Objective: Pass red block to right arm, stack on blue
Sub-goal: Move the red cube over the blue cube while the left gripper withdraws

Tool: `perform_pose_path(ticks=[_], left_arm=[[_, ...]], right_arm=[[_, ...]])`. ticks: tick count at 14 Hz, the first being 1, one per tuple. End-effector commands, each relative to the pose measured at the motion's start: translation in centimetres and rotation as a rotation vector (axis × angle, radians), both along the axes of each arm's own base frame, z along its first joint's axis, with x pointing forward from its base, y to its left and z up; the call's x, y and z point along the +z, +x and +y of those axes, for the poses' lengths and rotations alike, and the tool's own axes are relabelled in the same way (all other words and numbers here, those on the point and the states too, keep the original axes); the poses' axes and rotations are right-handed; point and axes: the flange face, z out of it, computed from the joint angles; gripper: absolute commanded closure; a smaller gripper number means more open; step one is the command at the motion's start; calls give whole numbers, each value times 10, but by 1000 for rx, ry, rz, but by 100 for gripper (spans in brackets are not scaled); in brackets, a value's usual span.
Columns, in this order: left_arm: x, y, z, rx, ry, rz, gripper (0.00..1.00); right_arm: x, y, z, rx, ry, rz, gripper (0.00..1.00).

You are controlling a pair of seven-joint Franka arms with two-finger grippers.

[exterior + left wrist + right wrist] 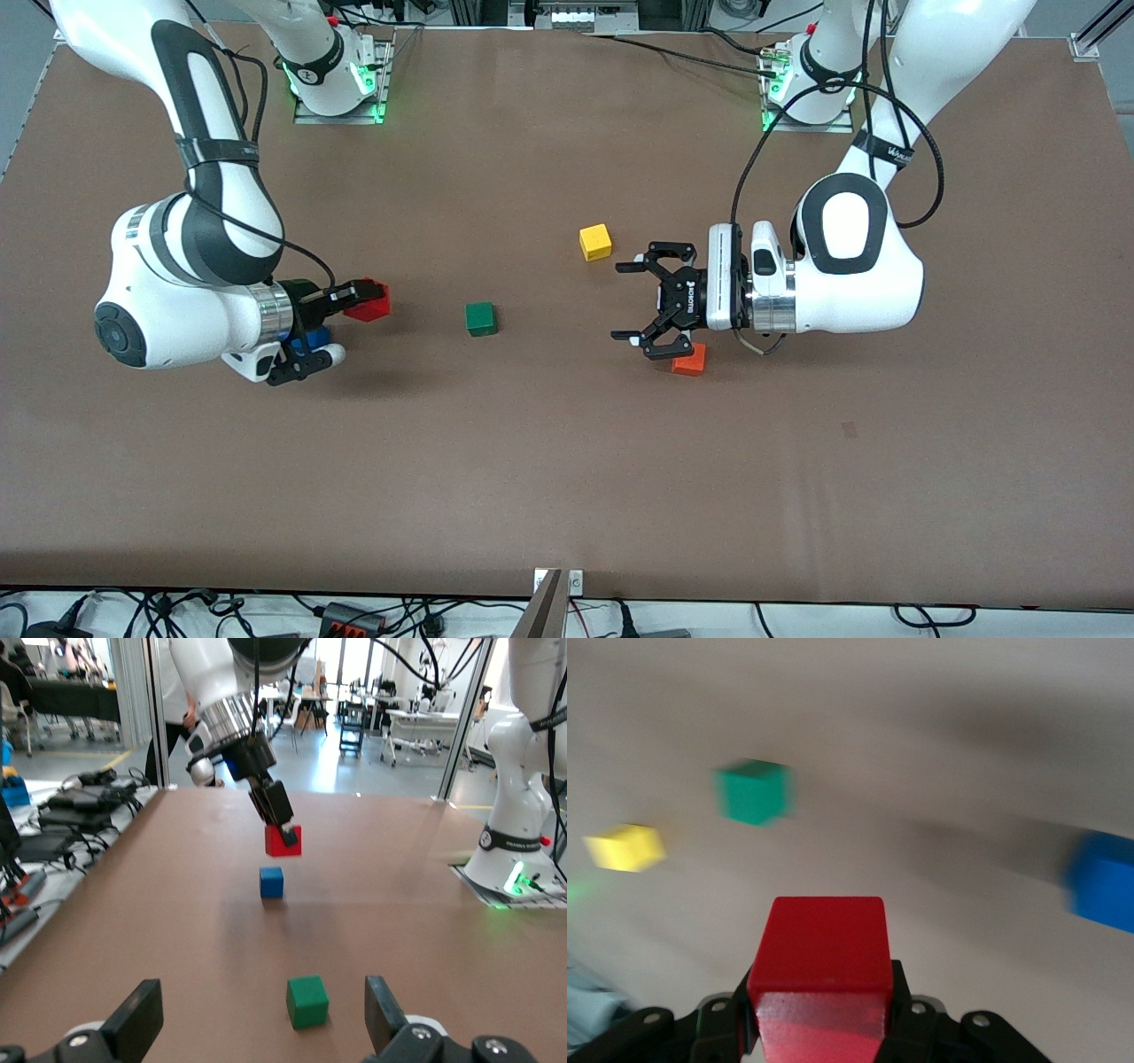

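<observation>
At the left of the front view, the right gripper point(359, 299) is clamped on the red block point(369, 301), carrying it in the air close to the blue block point(310, 340), apparently lining up for the stack. Right of center, the left gripper point(640, 300) draws back with jaws wide apart and empty, partly over an orange block point(689, 359). A green block point(480, 318) sits between the arms.

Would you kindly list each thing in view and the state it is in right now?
red block: held in the air by the right gripper, near the blue block, not yet stacked.
blue block: on the table, nothing on top.
green block: on the table, untouched.
yellow block: on the table, untouched.
orange block: on the table, under the left gripper.
right gripper: jaws shut on the red block.
left gripper: jaws open, empty.
</observation>
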Motion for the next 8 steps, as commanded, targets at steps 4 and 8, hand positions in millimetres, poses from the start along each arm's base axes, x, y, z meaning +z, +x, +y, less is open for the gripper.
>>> perform_pose_path(ticks=[4, 8], left_arm=[[-7, 2, 31, 0, 266, 114, 0], [-25, 12, 86, 78, 481, 245, 0]], right_arm=[[-25, 13, -51, 37, -229, -86, 100], [-61, 12, -71, -3, -301, -44, 100]])
